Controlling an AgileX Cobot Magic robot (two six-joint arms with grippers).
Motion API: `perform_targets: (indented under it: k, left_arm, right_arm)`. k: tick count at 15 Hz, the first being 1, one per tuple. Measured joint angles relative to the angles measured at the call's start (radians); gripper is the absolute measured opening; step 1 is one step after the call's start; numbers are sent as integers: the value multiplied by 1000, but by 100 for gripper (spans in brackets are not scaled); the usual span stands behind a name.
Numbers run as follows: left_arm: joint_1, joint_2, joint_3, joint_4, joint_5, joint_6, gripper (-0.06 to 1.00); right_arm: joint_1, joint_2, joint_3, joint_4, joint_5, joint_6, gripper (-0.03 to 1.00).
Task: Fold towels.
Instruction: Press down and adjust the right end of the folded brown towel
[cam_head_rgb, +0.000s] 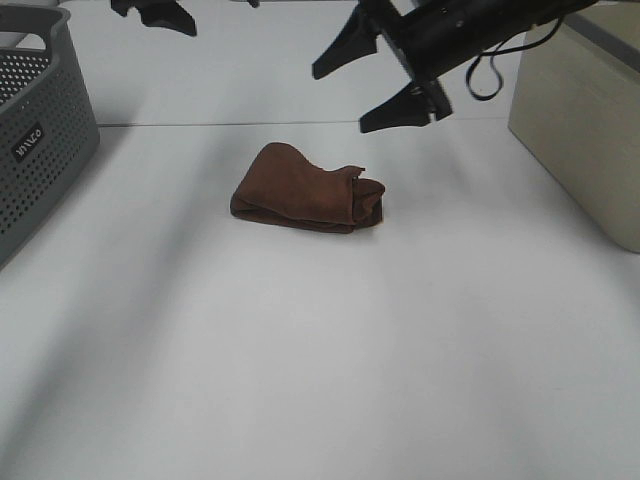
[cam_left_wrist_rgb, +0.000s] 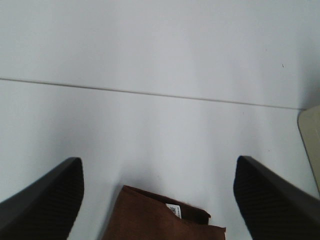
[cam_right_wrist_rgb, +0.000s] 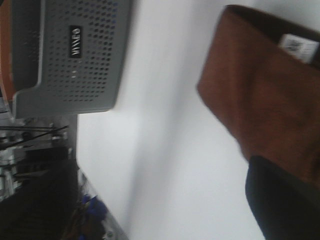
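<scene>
A plain white table (cam_head_rgb: 320, 380) carries three things. A dark reddish-brown towel (cam_head_rgb: 308, 190), folded into a loose, thick bundle, lies near the middle, a little toward the far side, with a small white tag (cam_left_wrist_rgb: 173, 209) at one corner. A grey perforated basket (cam_head_rgb: 35, 140) stands at the left edge, well apart from the towel. A beige box (cam_head_rgb: 585, 120) sits at the far right. A thin seam (cam_head_rgb: 220, 124) crosses the table beyond the towel.

White table (cam_head_rgb: 300, 350), grey perforated basket (cam_head_rgb: 40, 140) left, beige box (cam_head_rgb: 590, 120) right.
</scene>
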Motion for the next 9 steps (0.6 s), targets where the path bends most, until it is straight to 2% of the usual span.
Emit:
perform_targets:
  k: [2, 4, 6, 9]
  left_arm:
    - [32, -18, -1, 4, 3, 0, 78]
    - [42, -18, -8, 5, 45, 6, 78]
    - [45, -18, -8, 5, 109, 58, 78]
    - [45, -18, -8, 5, 208, 123, 78]
  right_arm:
    - [54, 75, 0, 197, 1, -100, 85]
    - [68, 161, 0, 333, 6, -165, 85]
    - [48, 249, 0, 379, -12, -174, 85]
    - [14, 311, 0, 379, -40, -174, 85]
